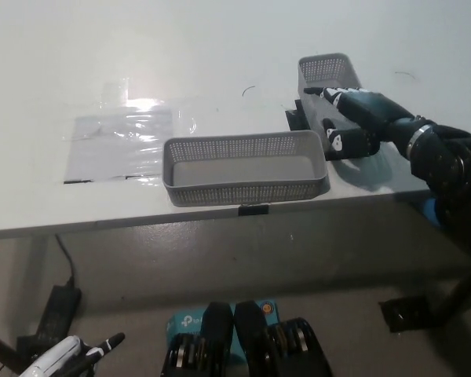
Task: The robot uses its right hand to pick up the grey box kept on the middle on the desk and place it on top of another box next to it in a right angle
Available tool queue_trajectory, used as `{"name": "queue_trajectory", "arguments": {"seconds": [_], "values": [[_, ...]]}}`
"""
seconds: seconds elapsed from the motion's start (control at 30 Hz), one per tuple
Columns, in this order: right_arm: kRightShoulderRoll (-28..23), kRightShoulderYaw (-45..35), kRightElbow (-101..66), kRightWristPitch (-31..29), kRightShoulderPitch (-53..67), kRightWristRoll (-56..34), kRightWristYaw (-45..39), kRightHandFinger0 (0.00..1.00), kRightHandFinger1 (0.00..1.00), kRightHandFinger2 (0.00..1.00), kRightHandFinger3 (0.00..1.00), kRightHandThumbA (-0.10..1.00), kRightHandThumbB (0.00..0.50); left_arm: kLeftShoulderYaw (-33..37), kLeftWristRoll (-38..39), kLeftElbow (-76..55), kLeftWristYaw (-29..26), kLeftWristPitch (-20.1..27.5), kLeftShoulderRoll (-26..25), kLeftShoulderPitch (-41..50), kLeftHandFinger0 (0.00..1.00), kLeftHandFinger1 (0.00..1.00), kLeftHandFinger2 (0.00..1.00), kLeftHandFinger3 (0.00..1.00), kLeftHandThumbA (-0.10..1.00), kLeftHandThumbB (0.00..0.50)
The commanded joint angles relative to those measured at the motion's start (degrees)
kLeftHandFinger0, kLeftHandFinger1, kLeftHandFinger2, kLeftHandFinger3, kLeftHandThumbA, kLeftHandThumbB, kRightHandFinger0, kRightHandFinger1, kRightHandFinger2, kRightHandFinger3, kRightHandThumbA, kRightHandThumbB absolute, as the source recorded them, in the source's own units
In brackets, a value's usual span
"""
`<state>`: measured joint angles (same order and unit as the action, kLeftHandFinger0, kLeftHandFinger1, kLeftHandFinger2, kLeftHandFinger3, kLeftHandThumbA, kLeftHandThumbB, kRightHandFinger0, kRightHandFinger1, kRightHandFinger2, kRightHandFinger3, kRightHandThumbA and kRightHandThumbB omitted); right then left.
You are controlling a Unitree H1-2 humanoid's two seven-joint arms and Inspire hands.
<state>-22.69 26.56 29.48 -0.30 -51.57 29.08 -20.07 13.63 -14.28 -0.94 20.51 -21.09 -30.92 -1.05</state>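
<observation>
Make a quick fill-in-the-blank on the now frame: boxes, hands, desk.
1. The black right hand is over the ____ of the two grey mesh boxes.
2. The nearer grey box sits at the desk's ____ edge.
3. The white left hand rests at the picture's lower ____.
4. Inside, the nearer grey box is ____.

Missing words: farther; front; left; empty

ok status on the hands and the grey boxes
Right hand on the far grey box, grip unclear. Near grey box at desk edge, untouched. Left hand low, idle. Black piece between boxes.
</observation>
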Motion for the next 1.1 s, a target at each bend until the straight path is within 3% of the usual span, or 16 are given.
{"name": "queue_trajectory", "arguments": {"seconds": [0.0, 0.23, 0.33, 0.37, 0.43, 0.7, 0.93, 1.03, 1.07], "values": [[-1.37, -0.87, -0.17, -1.03, -3.75, 1.06, -0.94, 1.0, 1.0, 1.0, 1.0, -0.1, 0.171, -0.62, -0.74, -1.94, -0.12, 0.99, -0.89, 0.43, 0.05, 0.0, 0.02, 0.11, 0.97, 0.219], [-0.66, -0.38, 2.32, -2.26, -3.99, 2.21, 0.06, 1.0, 1.0, 1.0, 1.0, -0.1, 0.185, -1.38, -0.44, -2.49, -0.1, 0.67, -0.74, 0.54, 0.02, 0.0, 0.0, 0.11, 0.95, 0.207], [-0.62, -0.29, 2.56, -1.08, -3.95, 2.78, -0.42, 1.0, 1.0, 1.0, 1.0, -0.1, 0.17, -1.28, -0.9, -2.64, 0.16, 1.0, -1.16, -0.08, 0.04, 0.0, 0.0, 0.1, 0.99, 0.231], [-0.71, 0.65, 2.2, -0.59, -3.31, 3.95, -0.85, 1.0, 1.0, 1.0, 1.0, -0.1, 0.156, -1.63, -0.66, -2.58, -0.05, 0.52, -0.81, -0.11, 0.05, 0.0, 0.0, 0.1, 0.96, 0.227], [-0.51, 0.81, 3.14, -1.16, -3.15, 3.81, -0.93, 1.0, 1.0, 1.0, 1.0, -0.1, 0.162, -1.96, -0.24, -2.34, 0.02, 0.76, -0.68, -0.22, 0.0, 0.0, 0.0, 0.09, 0.96, 0.237], [-0.17, 2.07, 8.35, -2.24, -2.78, 5.15, 0.5, 1.0, 1.0, 1.0, 1.0, -0.1, 0.168, -2.24, -0.57, -1.77, -0.22, 2.9, -1.12, 0.08, 0.0, 0.0, 0.0, 0.09, 1.0, 0.263], [-0.13, 4.56, 11.11, 1.44, -2.83, 9.17, 0.21, 1.0, 1.0, 1.0, 1.0, -0.1, 0.176, -2.89, -0.26, -2.32, -0.22, 1.16, -0.56, 0.23, 0.02, 0.0, 0.0, 0.12, 0.93, 0.213], [0.05, 6.23, 12.03, 3.11, -3.24, 11.39, -0.32, 0.98, 1.0, 1.0, 1.0, 0.02, 0.184, -2.8, -0.8, -2.82, -0.34, 1.0, -0.7, 0.4, 0.03, 0.0, 0.0, 0.11, 0.95, 0.22], [-0.03, 7.77, 12.55, 3.5, -3.38, 13.36, -0.42, 0.91, 1.0, 1.0, 1.0, 0.03, 0.186, -2.74, -0.91, -2.8, -0.37, 1.16, -0.73, 0.39, 0.05, 0.0, 0.0, 0.11, 0.94, 0.217]]}}
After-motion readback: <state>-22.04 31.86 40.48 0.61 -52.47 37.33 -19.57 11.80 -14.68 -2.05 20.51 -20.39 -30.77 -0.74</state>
